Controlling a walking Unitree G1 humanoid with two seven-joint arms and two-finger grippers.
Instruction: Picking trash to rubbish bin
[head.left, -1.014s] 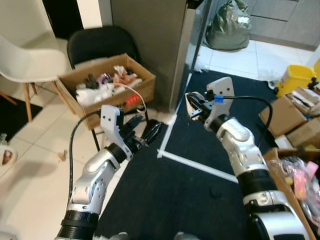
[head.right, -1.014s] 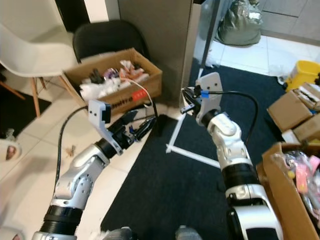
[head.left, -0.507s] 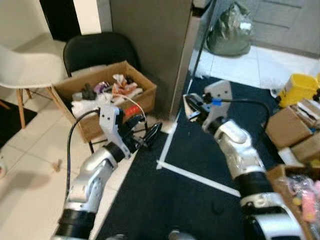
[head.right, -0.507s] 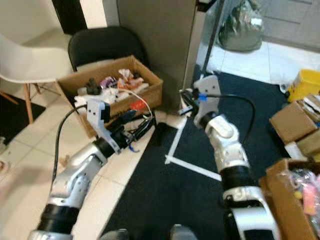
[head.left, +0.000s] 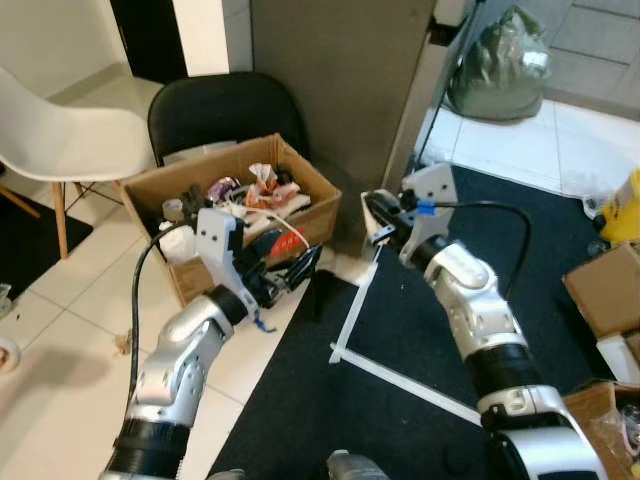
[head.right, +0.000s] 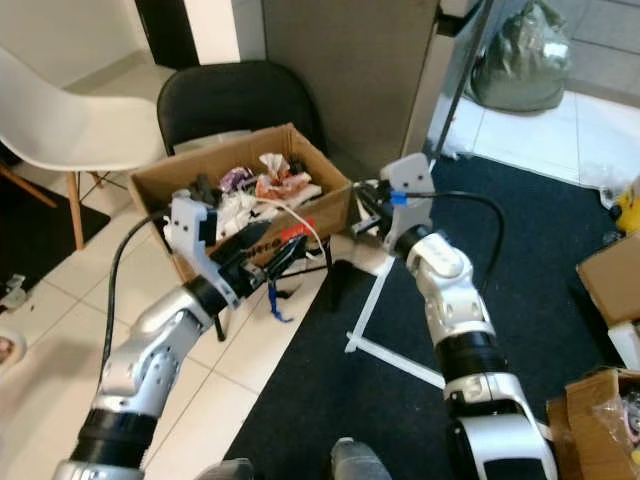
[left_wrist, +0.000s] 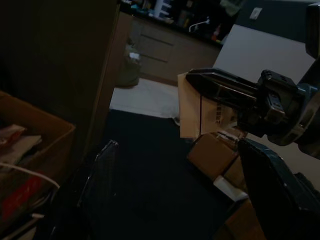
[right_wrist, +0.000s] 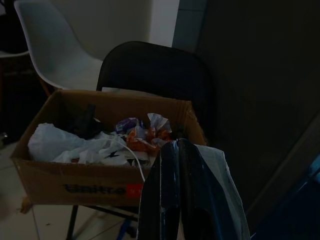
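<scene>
1. Cardboard box (head.left: 305, 200), open-topped, resting on the seat of a black chair (head.left: 215, 105); serves as the bin. Contents: white plastic bag, crumpled orange-and-white wrappers, dark items, a white cable looping over its front wall.
2. Right gripper (head.left: 372, 212), raised just beside the box's near right corner. Fingers (right_wrist: 172, 190) pressed together, pinching a piece of tan printed paper trash (right_wrist: 222, 170); in the right wrist view the trash hangs along the fingers, with the box directly beyond their tips.
3. Left gripper (head.left: 296, 272), held out in front of the box's front wall, low and to the robot's left of the right gripper. Fingers (left_wrist: 225, 90) spread apart, holding nothing. A thin blue strip (head.right: 277, 305) dangles below it.
4. White chair (head.left: 60, 135), moulded shell on wooden legs, to the left of the black chair on pale floor tiles.
5. Grey cabinet panel (head.left: 340, 80), upright behind the box.
6. Dark carpet (head.left: 400, 410) with white tape lines (head.left: 352, 318) forming a corner, beneath the right arm.
7. Green sack (head.left: 500, 65), on tiles at the far right.
8. Brown cartons (head.left: 605, 290), at the right edge of the carpet.
</scene>
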